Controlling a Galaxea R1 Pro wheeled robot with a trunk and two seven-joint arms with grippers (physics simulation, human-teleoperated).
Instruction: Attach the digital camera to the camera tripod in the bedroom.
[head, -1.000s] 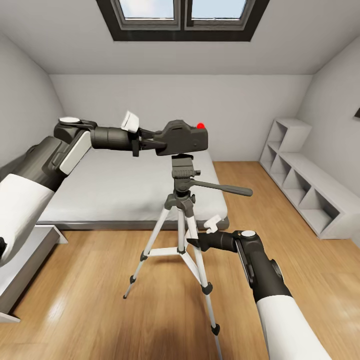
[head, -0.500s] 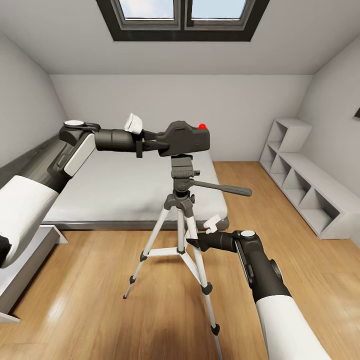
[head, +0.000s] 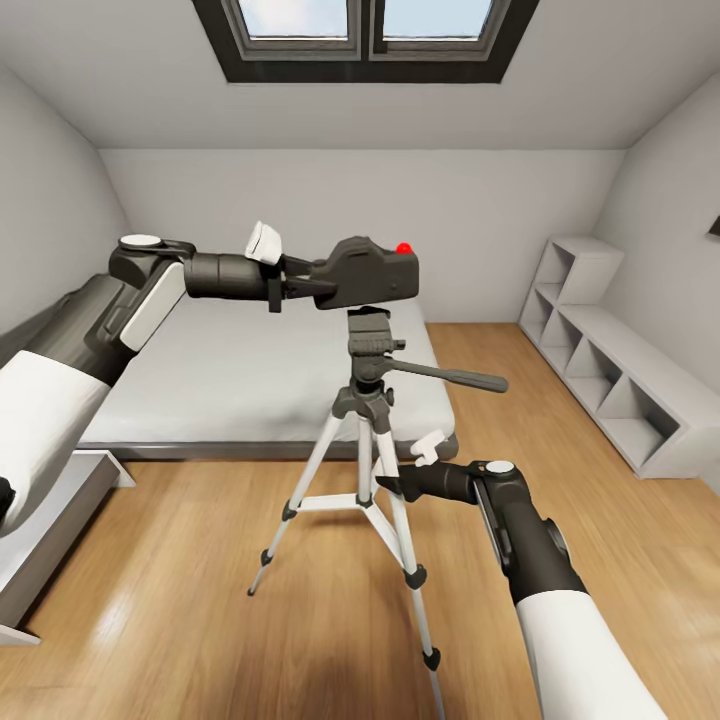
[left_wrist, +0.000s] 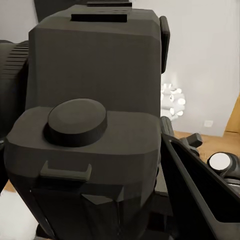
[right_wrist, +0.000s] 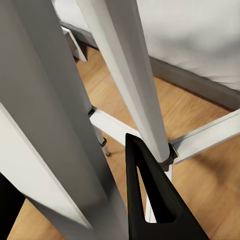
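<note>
In the head view my left gripper (head: 298, 283) is shut on the left end of the black digital camera (head: 365, 272), whose red button (head: 404, 247) faces up. The camera hangs level just above the dark pan head (head: 368, 340) of the camera tripod (head: 365, 455), almost touching it. The left wrist view has the camera body (left_wrist: 95, 125) close up, with one dark finger (left_wrist: 200, 190) beside it. My right gripper (head: 386, 487) is closed on a silver tripod leg at mid-height. In the right wrist view that leg (right_wrist: 55, 125) lies against one dark finger (right_wrist: 150, 200).
The low grey bed (head: 250, 375) lies behind the tripod, white cube shelves (head: 610, 370) line the right wall, and the skylight (head: 370, 30) is overhead. A white ledge (head: 40, 530) stands at the left. The pan handle (head: 450, 377) sticks out right. A white petal lamp (left_wrist: 172, 100) stands behind the camera.
The left arm drew back left and raised the camera slightly off the pan head. The tripod and my right gripper shifted a little to the right.
</note>
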